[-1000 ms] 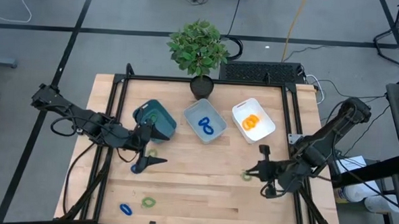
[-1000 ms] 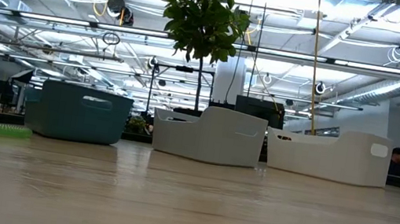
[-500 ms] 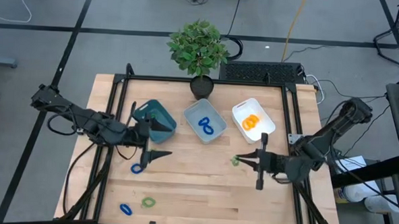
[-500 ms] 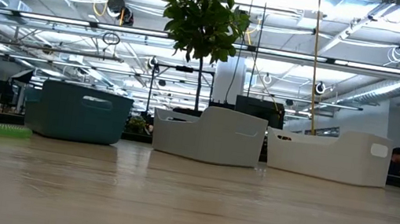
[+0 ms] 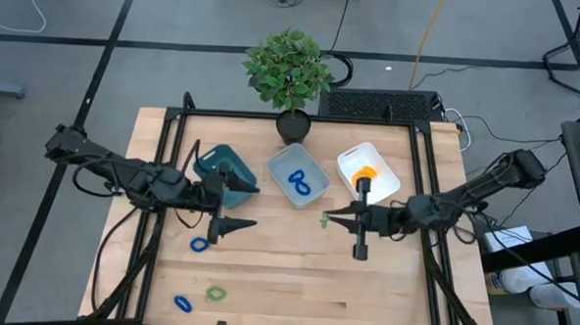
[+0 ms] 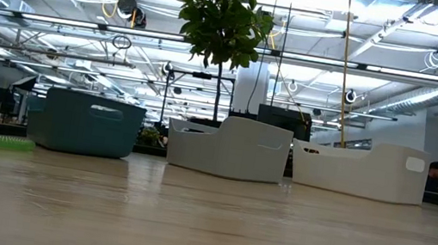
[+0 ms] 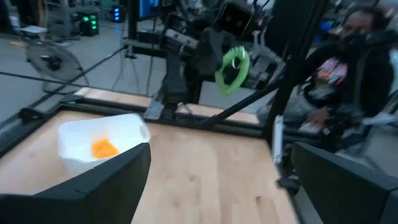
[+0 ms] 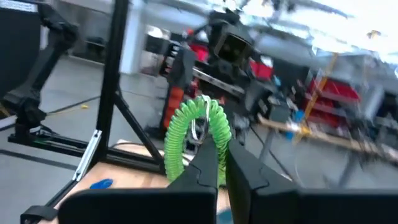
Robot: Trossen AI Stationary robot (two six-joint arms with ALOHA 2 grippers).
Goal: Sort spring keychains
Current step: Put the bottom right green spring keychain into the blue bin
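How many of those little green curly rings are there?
3 that I can see: one green ring pinched in the right arm's jaws above the table, one green ring lying near the table's front edge, one green ring on the table just in front of the teal bin. More may hide inside the teal bin.

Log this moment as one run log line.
right gripper: shut on green keychain, above table | left gripper: open, empty, beside teal bin

Open desk (image 5: 295, 266) runs wide through the middle and front, with only a blue coil (image 5: 199, 244) and a green coil near the left tool (image 5: 231, 207), and a second blue coil (image 5: 182, 302) beside a green coil (image 5: 215, 293) at the front edge. Across the back, the teal bin (image 5: 227, 172), grey-blue bin (image 5: 297, 177) and white bin (image 5: 368, 173) stand in a row with narrow gaps, the potted plant (image 5: 289, 72) behind them. The right tool (image 5: 333, 219), pinching a green loop (image 5: 325, 220), hangs over the bare patch in front of the white bin.
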